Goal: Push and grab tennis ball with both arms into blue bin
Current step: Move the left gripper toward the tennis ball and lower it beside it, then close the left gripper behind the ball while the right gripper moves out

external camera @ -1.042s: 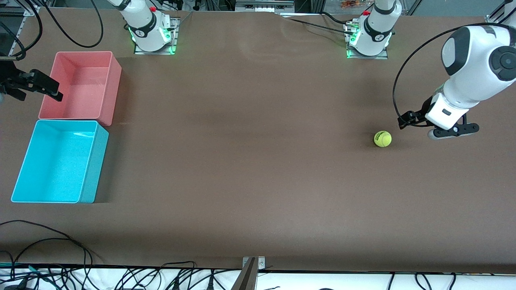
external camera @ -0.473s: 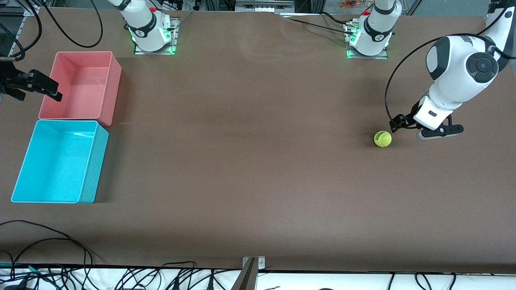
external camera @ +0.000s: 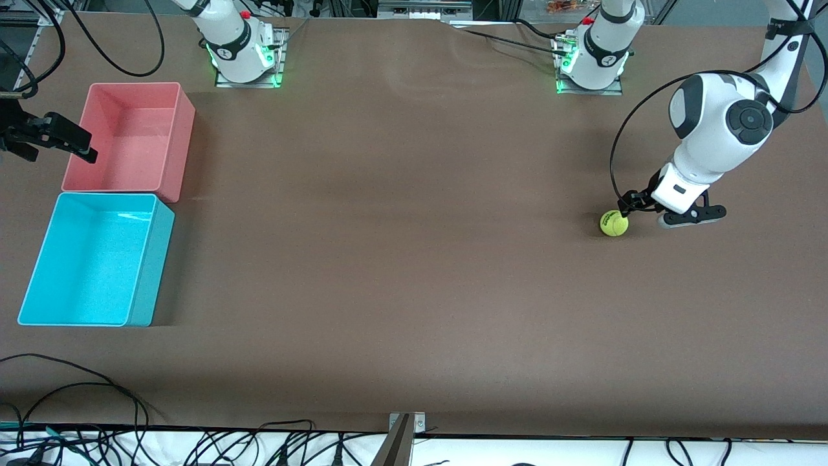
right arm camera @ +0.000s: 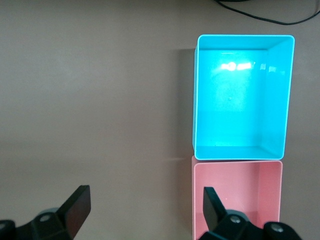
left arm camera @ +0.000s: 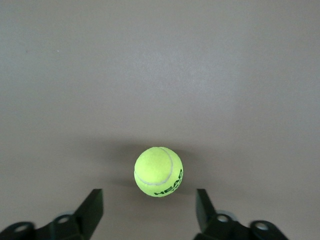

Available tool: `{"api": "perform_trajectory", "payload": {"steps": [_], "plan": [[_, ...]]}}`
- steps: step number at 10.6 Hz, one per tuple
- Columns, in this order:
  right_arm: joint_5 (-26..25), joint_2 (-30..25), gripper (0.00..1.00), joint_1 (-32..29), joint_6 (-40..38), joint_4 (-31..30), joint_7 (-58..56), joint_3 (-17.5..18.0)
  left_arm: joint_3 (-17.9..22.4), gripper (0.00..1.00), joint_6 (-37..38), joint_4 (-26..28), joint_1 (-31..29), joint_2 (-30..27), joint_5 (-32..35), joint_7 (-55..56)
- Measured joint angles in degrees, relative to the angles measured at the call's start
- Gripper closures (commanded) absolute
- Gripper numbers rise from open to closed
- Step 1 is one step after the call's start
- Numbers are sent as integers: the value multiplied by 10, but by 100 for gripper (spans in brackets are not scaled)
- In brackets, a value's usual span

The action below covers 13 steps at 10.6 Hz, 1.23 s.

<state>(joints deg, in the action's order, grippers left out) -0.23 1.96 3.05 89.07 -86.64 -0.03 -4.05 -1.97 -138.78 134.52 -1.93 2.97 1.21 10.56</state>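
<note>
The tennis ball (external camera: pixel 614 223) lies on the brown table toward the left arm's end. My left gripper (external camera: pixel 631 204) is still well above it, on the side away from the bins. In the left wrist view the ball (left arm camera: pixel 158 171) sits just ahead of the open left gripper (left arm camera: pixel 148 212), centred on the gap, and neither finger touches it. The blue bin (external camera: pixel 97 259) stands empty at the right arm's end and shows in the right wrist view (right arm camera: pixel 242 95). My right gripper (external camera: pixel 81 145) is open and empty, over the table edge beside the pink bin; it waits. It also shows in its own view (right arm camera: pixel 145 207).
A pink-red bin (external camera: pixel 129 136) stands empty against the blue bin, farther from the front camera; it shows in the right wrist view (right arm camera: pixel 237 200). Cables (external camera: pixel 65 401) lie along the table's front edge. Both arm bases (external camera: pixel 242 55) stand at the table's back edge.
My left arm has swung down and toward the right arm's end, bringing its gripper nearer the ball. The ball and the right arm have not moved.
</note>
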Motion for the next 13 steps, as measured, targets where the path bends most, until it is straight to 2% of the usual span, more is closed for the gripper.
{"api": "perform_trajectory", "payload": {"steps": [2, 3, 6, 13], "plan": [[0, 1, 0, 0, 0, 0, 0, 1, 0, 93, -1, 3, -1, 7, 0, 0], [0, 2, 0, 0, 0, -1, 0, 1, 0, 100, -1, 4, -1, 8, 0, 0], [0, 6, 0, 0, 2, -6, 0, 1, 0, 100, -1, 9, -1, 11, 1, -60], [0, 7, 0, 1, 9, -19, -2, 2, 1, 100, 0, 17, -18, 13, 2, -430]]}}
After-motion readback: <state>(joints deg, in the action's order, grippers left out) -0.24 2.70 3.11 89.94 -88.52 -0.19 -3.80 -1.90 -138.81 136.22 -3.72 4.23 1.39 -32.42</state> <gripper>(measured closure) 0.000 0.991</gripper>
